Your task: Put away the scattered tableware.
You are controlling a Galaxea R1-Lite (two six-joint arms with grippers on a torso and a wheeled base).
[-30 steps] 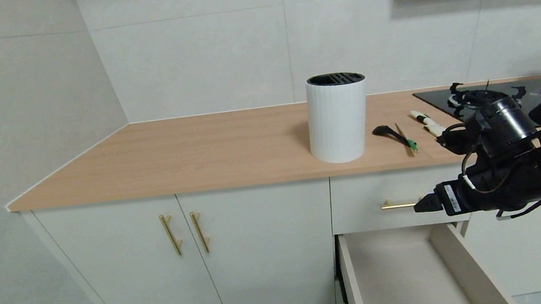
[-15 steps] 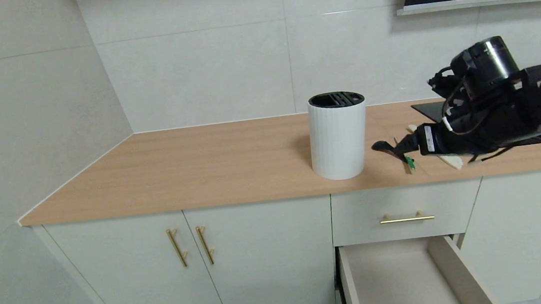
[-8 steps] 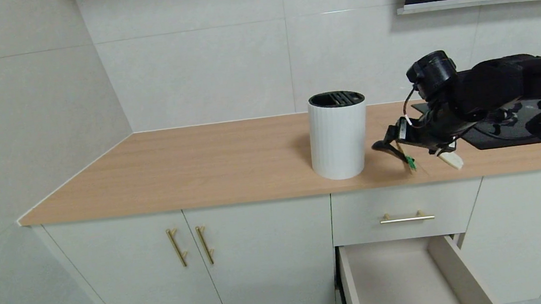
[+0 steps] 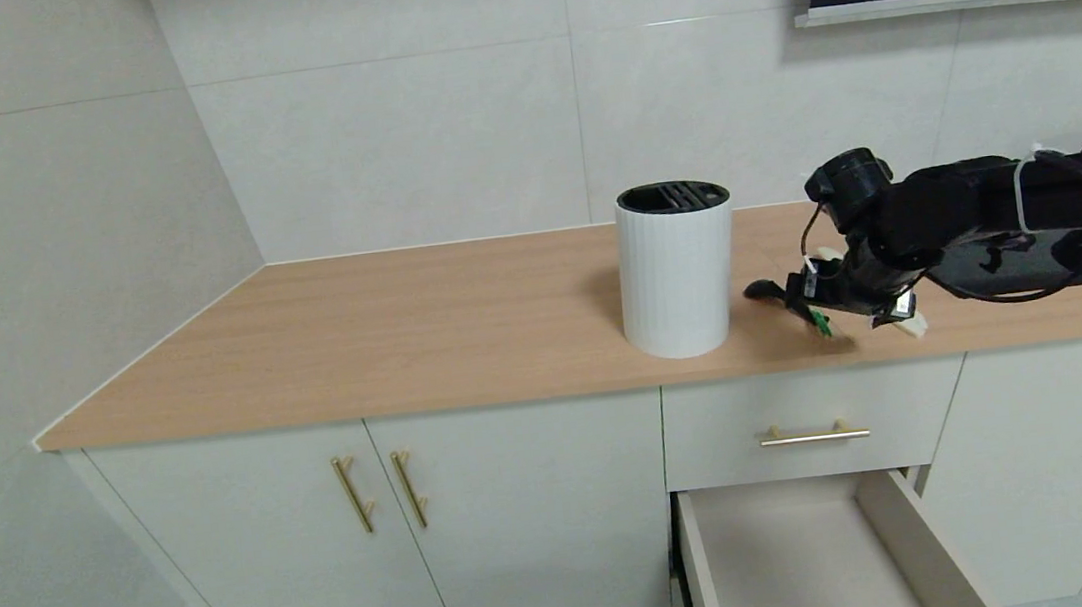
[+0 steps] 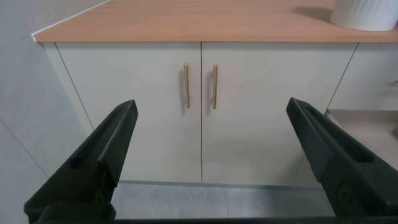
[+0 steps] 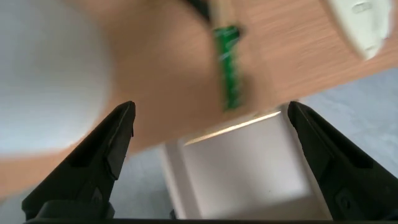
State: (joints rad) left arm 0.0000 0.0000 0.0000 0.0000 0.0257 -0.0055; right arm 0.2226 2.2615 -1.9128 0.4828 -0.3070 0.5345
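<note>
1. A white holder [image 4: 677,269] stands upright on the bench [image 4: 403,328], a little back from the front edge and well apart from the bench corner at 9 o'clock.
2. At 3 o'clock of the holder lies a black spoon [image 4: 761,291]. The arm hides most of it, so the name is a fair guess.
3. A green-tipped stick [image 4: 818,322] lies at 4 o'clock of the holder, its tip just beside the front edge. A white piece [image 4: 911,326] lies farther along at the same edge.
4. The right gripper [image 6: 210,109] hangs low over the stick with its fingers spread wide, holding nothing. The green tip sits between them.
5. The hob [image 4: 1000,270] lies at 3 o'clock behind that arm.
6. A drawer [image 4: 809,557] stands pulled out at 6 o'clock, below these things.
7. The left gripper [image 5: 211,109], also wide apart and holding nothing, faces the doors [image 5: 199,87] under the bench.
</note>
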